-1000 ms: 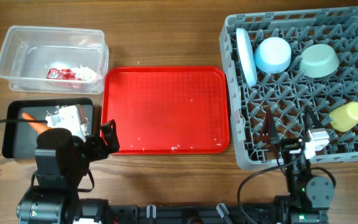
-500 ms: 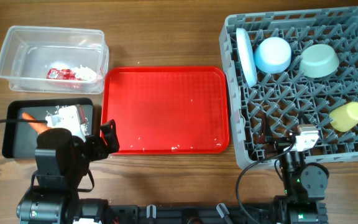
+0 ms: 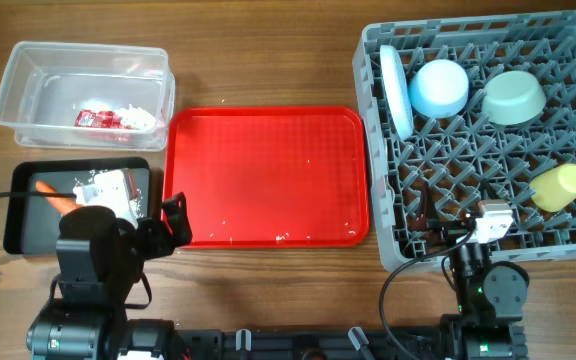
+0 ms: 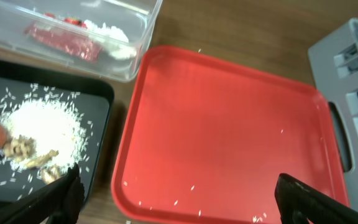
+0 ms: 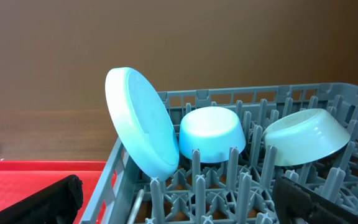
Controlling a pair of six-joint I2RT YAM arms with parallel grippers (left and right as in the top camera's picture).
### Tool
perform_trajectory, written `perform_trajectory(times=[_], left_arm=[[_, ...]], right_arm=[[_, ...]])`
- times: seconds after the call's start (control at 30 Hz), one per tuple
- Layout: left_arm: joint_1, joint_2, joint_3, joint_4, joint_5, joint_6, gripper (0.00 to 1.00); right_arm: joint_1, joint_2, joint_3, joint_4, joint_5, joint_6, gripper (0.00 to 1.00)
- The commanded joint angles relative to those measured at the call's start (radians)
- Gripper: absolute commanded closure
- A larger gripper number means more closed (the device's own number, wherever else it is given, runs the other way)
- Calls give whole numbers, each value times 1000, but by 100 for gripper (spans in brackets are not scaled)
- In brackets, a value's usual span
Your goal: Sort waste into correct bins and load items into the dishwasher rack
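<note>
The grey dishwasher rack (image 3: pixel 398 240) at right holds a light blue plate (image 3: pixel 398 90) on edge, a light blue bowl (image 3: pixel 439 88), a mint-green bowl (image 3: pixel 514 97) and a yellow cup (image 3: pixel 558 186). A pale slim handle (image 5: pixel 138 202), perhaps the white spoon, lies low in the rack's near left corner. The clear tub (image 3: pixel 28 70) holds the red wrapper (image 3: pixel 96 118) and white tissue (image 3: pixel 140 119). The black tray (image 3: pixel 23 225) holds the carrot (image 3: pixel 53 195) and rice (image 3: pixel 108 188). My left gripper (image 3: pixel 173 222) is open and empty between black tray and red tray. My right gripper (image 3: pixel 453 228) is open and empty at the rack's front edge.
The big red serving tray (image 3: pixel 268 175) lies in the middle with a few rice grains (image 4: pixel 191 186) along its near edge. Bare wooden table (image 3: pixel 268 60) lies behind it. The rack's upright pegs (image 5: pixel 235 180) stand right in front of my right gripper (image 5: pixel 182 202).
My right gripper has come down at the rack's front edge, then stayed still. The left arm has not moved.
</note>
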Motion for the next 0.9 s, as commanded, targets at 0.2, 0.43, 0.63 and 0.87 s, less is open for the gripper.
perform_trajectory(times=[0.2, 0.43, 0.63, 0.87], left_arm=[[65, -480, -429, 274, 22, 6, 0], [70, -578, -780, 958, 75, 150, 0], [70, -586, -797, 849, 120, 177, 0], [70, -585, -797, 850, 119, 178, 0]], right_arm=[[6, -8, -1, 3, 3, -13, 0], [6, -8, -1, 3, 3, -13, 0], [6, -8, -1, 3, 3, -13, 0], [6, -8, -1, 3, 3, -13, 0]])
